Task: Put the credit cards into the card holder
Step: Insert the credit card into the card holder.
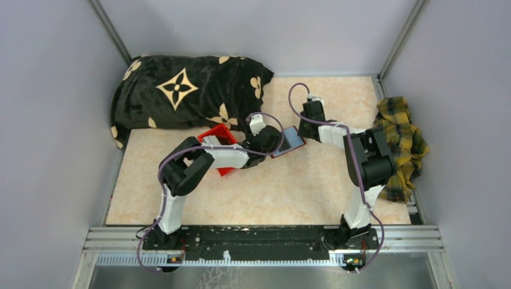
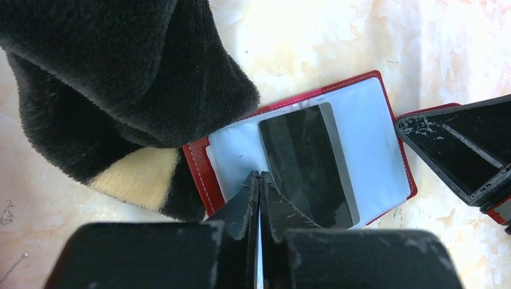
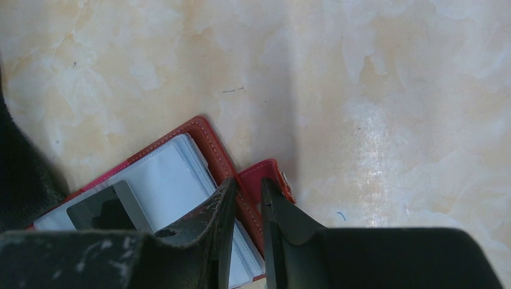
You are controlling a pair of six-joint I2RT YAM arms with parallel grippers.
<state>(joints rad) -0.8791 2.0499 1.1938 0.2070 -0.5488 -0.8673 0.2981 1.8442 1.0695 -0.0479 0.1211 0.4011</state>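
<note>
You are looking at the card holder [image 2: 369,135] lying open and flat on the marbled table [image 3: 391,90], its pale blue-grey lining facing up inside the dark-red stitched border. A credit card [image 2: 307,165] is sitting inside one of the clear sleeves; it is showing dark grey in your left wrist view, with a lighter strip along one long side. Your left gripper [image 2: 260,179] is hovering over the near edge of that lining, just beside the card, with its fingers pressed together. A thin pale line is showing between them lower down, and you cannot tell whether that is a card seen edge-on. Your right gripper [image 3: 247,191] is sitting at the opposite end of the holder. Its fingers are drawn close, leaving only a narrow gap, and they are pinching the red border where the small snap tab [image 3: 269,174] is sticking out. In the overhead view the holder is lying near the middle of the table, between the two grippers. A corner of a black plush cushion [image 1: 181,90] with tan flower shapes is resting just beside the holder's left end. A bright red bin [image 1: 216,137] is sitting partly under your left arm, and a yellow plaid cloth [image 1: 401,141] is bunching at the table's right edge.
</note>
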